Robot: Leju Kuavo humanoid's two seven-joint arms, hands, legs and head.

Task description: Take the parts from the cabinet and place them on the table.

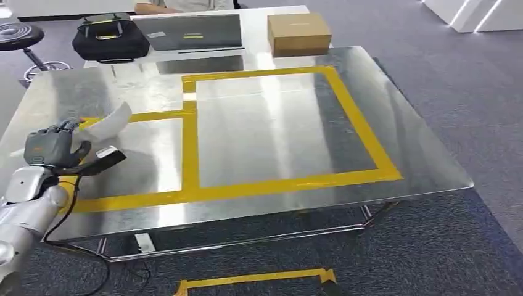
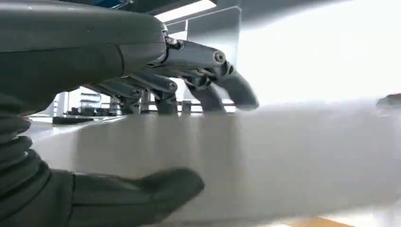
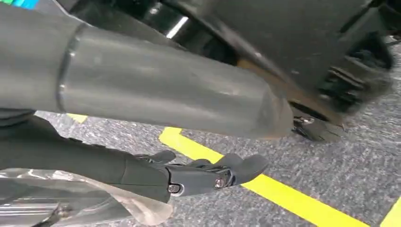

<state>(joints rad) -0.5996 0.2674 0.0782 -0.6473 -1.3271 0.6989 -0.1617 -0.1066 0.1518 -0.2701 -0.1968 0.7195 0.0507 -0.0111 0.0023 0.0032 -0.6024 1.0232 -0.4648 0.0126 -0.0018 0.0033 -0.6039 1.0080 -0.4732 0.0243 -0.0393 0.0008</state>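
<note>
A white curved part [image 1: 111, 122] is held by my left hand [image 1: 54, 147] over the left end of the steel table [image 1: 277, 135], just above the yellow-taped area. In the left wrist view the fingers [image 2: 208, 80] lie over the top of the part [image 2: 265, 156] and the thumb [image 2: 156, 189] presses from below. A black tagged cable runs beside that hand. My right hand [image 3: 203, 172] hangs low over the grey carpet, fingers stretched out with nothing between them.
Yellow tape [image 1: 271, 185] marks rectangles on the table top. Behind it a white table carries a black bag [image 1: 110, 37], a grey laptop [image 1: 191, 32] and a cardboard box [image 1: 298, 32]. A black stool [image 1: 21, 37] stands at the far left. Yellow floor tape [image 3: 283, 196] crosses the carpet.
</note>
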